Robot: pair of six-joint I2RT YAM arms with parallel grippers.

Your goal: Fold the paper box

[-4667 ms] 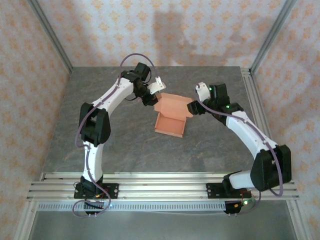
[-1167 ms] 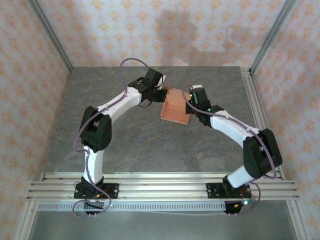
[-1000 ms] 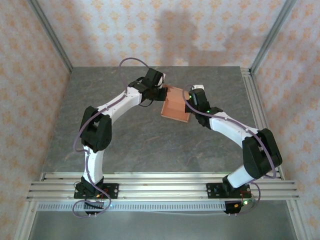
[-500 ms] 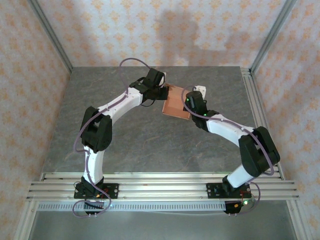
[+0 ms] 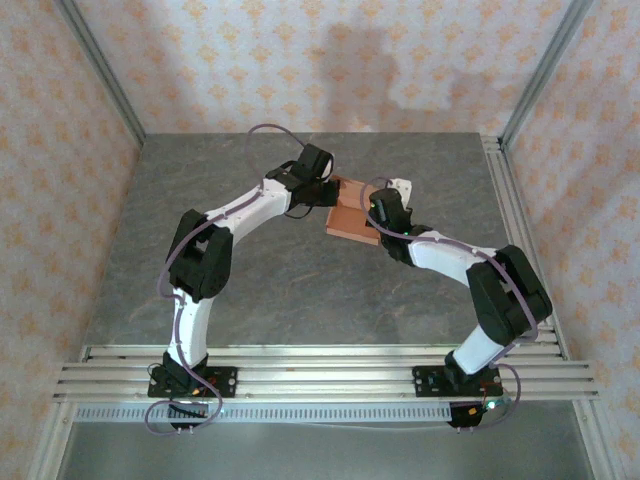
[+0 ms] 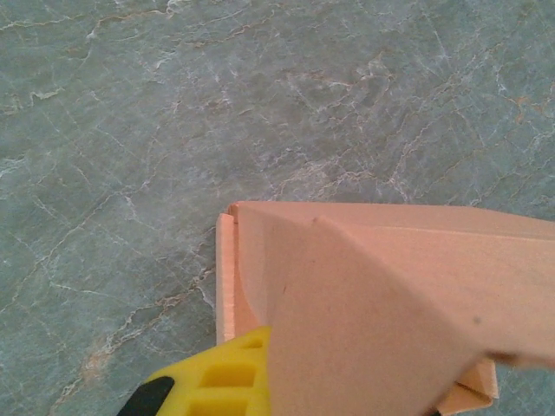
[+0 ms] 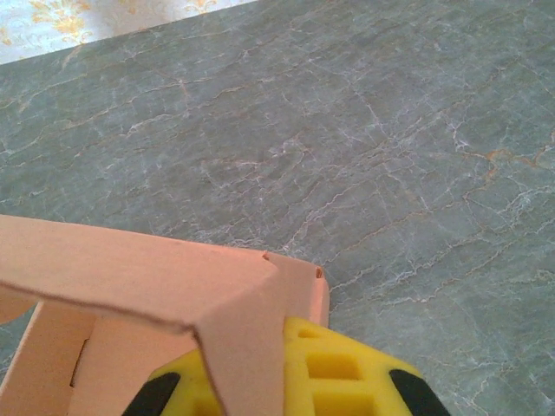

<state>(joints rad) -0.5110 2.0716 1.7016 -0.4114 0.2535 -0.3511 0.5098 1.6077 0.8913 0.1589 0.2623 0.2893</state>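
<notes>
Top external view, going left to right: the left gripper (image 5: 327,190) is pressed up against the left side of the small salmon-orange thin-card paper box (image 5: 352,213). The box is found over the far half of the grey marbled tabletop (image 5: 230,290), a bit right of the middle and well away from the near edge and both side edges. It looks tilted rather than flat, but whether any corner touches the table can't be told. The right gripper (image 5: 378,207) is parked on the box's right side, so the box is sandwiched between the two tools.

Left wrist view: one yellow ribbed finger (image 6: 217,381) is seen at the bottom edge, with a plain orange card panel laid right over it and the other finger hidden. The jaws are closed together, pinched on that card wall. A narrow folded edge is visible at the panel's left.

Right wrist view: a folded flap of the box is tucked beside the yellow finger (image 7: 338,373), and a long card wall runs off to the left. That tool is clamped tight on the card too.
</notes>
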